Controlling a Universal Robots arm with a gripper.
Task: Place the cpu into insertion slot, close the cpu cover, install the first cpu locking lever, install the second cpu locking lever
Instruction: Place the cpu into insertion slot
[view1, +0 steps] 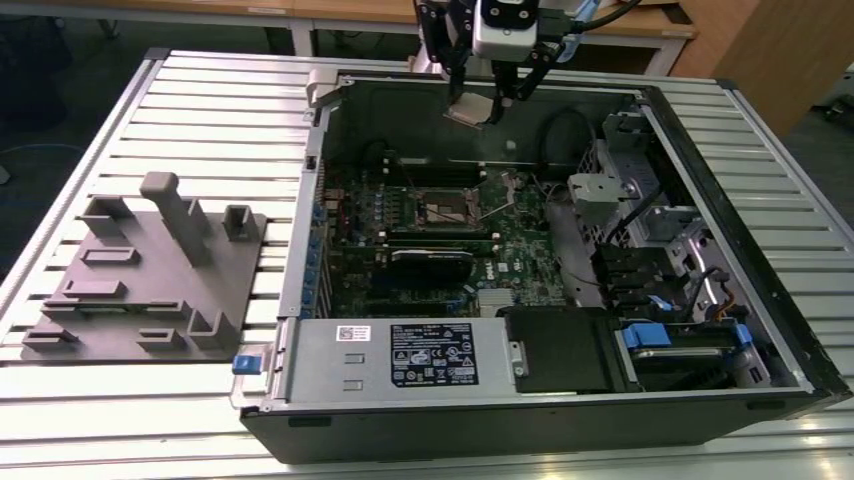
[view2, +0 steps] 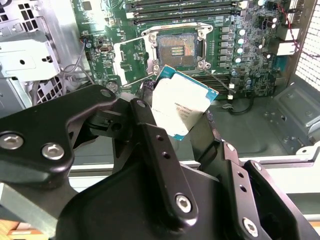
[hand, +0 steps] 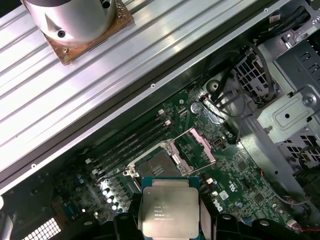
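Claw is clamped on the cpu by its edges, probably to keep the contacts untouched. The insertion slot sits well below the claw, bare, with the cpu cover flipped open beside it to leave room.

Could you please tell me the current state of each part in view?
Pale silver square cpu: held aloft, not seated.
Black gripper: shut on the cpu.
Dark square silver-rimmed insertion slot: empty.
Thin silver frame cpu cover: swung open.
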